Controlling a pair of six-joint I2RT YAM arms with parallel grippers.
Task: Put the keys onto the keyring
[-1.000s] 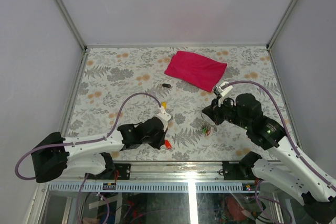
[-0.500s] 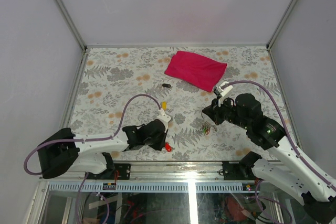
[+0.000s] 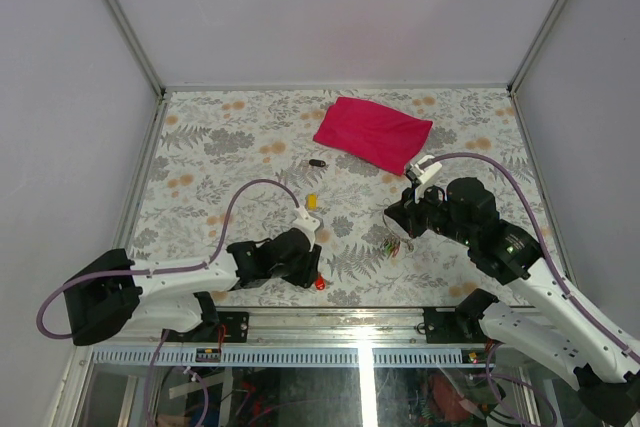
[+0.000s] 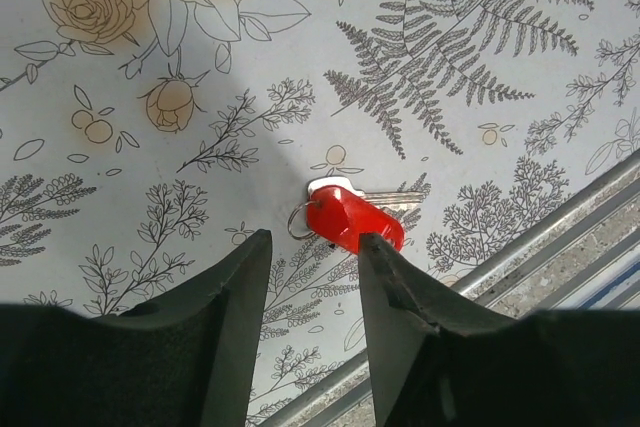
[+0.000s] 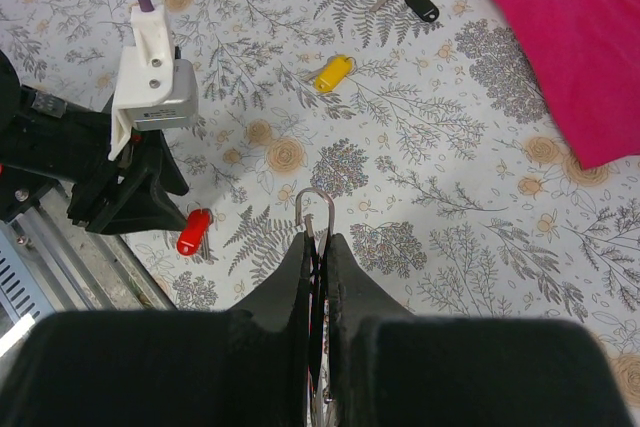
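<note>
Red key lies flat on the floral surface by its near edge, just ahead of the left tool, whose fingers stand parted with nothing between them. Further in, the right tool is pinched tight on the silver keyring, whose loop pokes out past the fingertips. Beyond lie the yellow key, a black key and, farthest, the magenta cloth.
</note>
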